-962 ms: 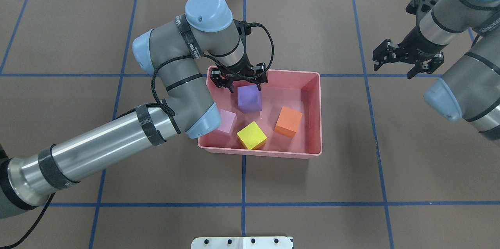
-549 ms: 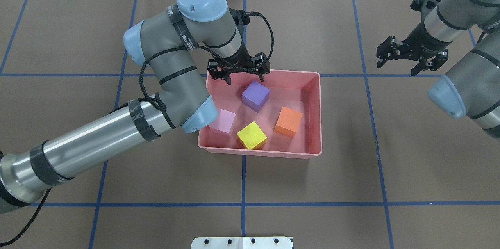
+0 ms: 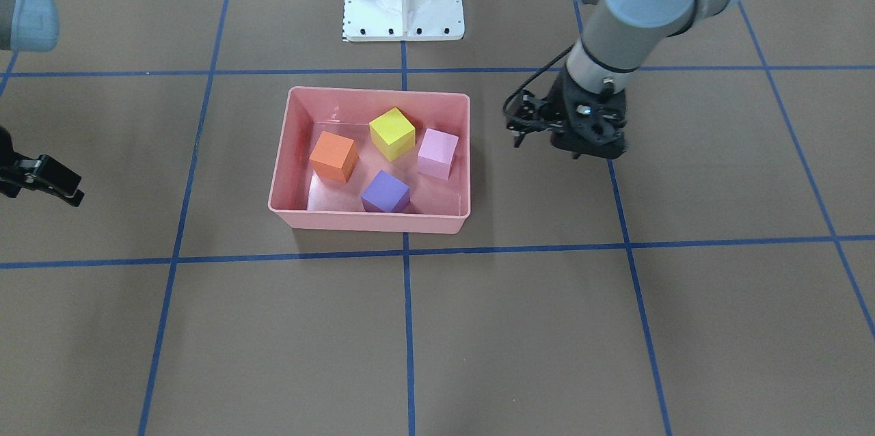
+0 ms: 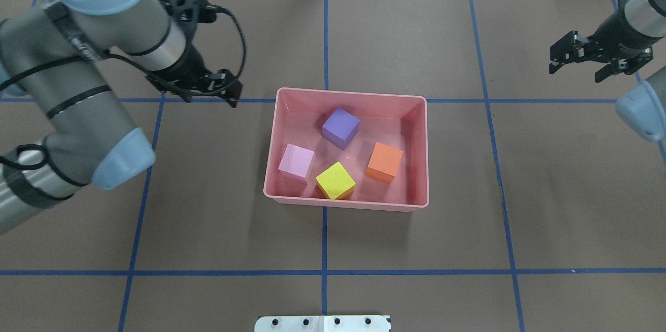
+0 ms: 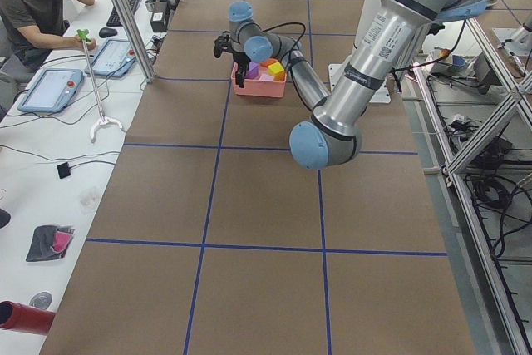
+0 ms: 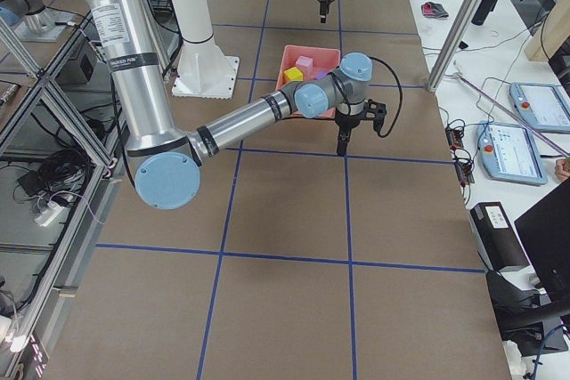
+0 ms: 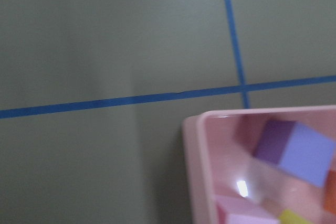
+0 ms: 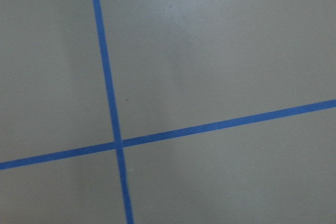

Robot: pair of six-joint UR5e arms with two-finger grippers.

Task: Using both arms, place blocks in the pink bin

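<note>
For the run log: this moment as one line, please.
blocks: four in pink bin | left gripper: open, empty | right gripper: open, empty

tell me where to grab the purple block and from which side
Take the purple block by two opposite side faces, straight down from above. It sits flat on the pink bin's floor, turned askew to the walls, so rotate the grasp to match. The orange, yellow and light pink blocks stand clear of it, but the bin's walls likely block a sideways approach.
</note>
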